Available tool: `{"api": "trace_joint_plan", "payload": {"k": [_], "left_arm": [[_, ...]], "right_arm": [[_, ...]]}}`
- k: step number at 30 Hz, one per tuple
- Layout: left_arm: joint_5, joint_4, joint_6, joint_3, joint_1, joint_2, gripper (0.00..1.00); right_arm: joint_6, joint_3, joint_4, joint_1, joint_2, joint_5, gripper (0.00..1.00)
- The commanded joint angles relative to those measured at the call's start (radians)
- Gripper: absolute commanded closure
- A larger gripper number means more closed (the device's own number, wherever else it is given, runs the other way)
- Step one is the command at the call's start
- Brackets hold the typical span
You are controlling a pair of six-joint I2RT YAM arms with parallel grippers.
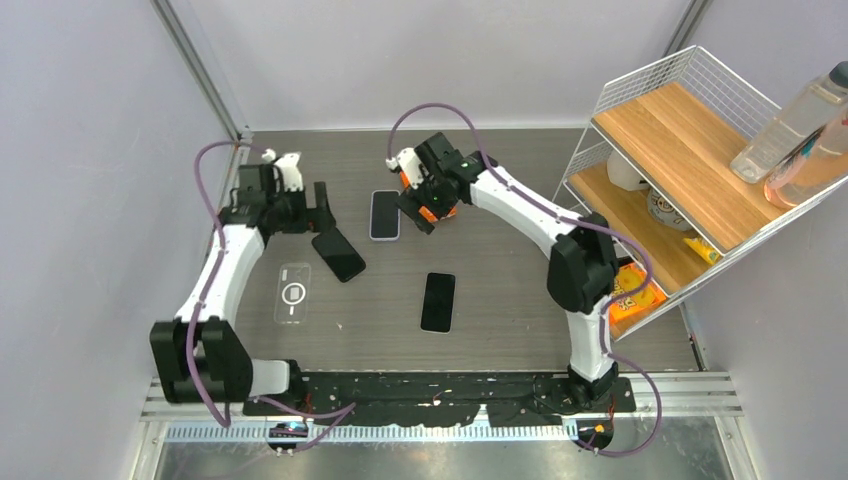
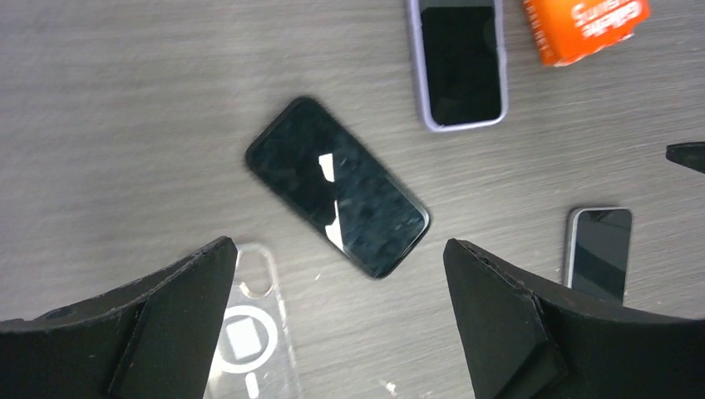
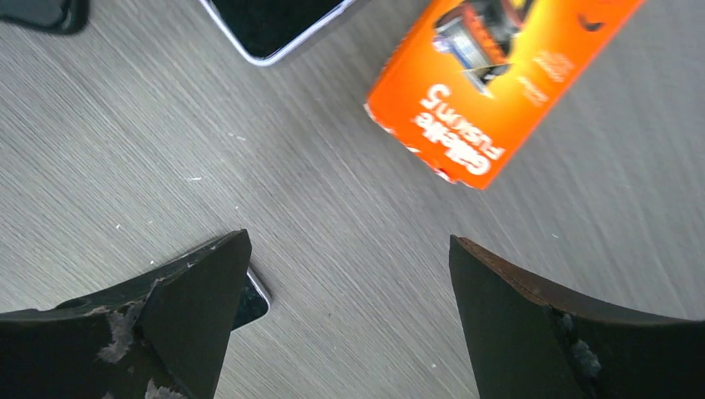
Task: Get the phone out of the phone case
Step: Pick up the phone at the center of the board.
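Left gripper (image 1: 322, 206) and right gripper (image 1: 428, 208) are wide open, empty. The lilac-cased phone (image 1: 384, 214) lies between them, nearer the right one, its long axis running near to far.

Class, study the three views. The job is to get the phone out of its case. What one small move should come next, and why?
Probably move the left hand right, toward the lilac-cased phone. The black phone lies bare beside the empty clear case, but the lilac-cased one is still in its case. The left hand and the right hand both stand open, holding nothing.
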Motion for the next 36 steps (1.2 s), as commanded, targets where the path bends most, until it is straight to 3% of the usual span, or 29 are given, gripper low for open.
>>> {"api": "trace_joint_plan", "payload": {"k": [1, 9, 16, 25, 36], "left_arm": [[-0.066, -0.002, -0.07, 0.173, -0.154, 0.148, 0.0], [-0.178, -0.078, -0.235, 0.402, -0.314, 0.463, 0.0], [-0.26, -0.135, -0.259, 0.525, -0.395, 0.639, 0.01], [-0.259, -0.209, -0.301, 0.624, -0.424, 0.76, 0.0], [-0.25, -0.226, -0.342, 0.629, -0.459, 0.82, 0.01]], "right_arm": [[0.092, -0.079, 0.111, 0.0, -0.148, 0.102, 0.05], [0.127, -0.184, 0.133, -0.059, -0.244, 0.068, 0.05], [0.161, -0.236, 0.159, -0.143, -0.326, -0.01, 0.05], [0.172, -0.298, 0.191, -0.159, -0.375, -0.047, 0.04], [0.185, -0.349, 0.217, -0.168, -0.407, -0.094, 0.04]]}}
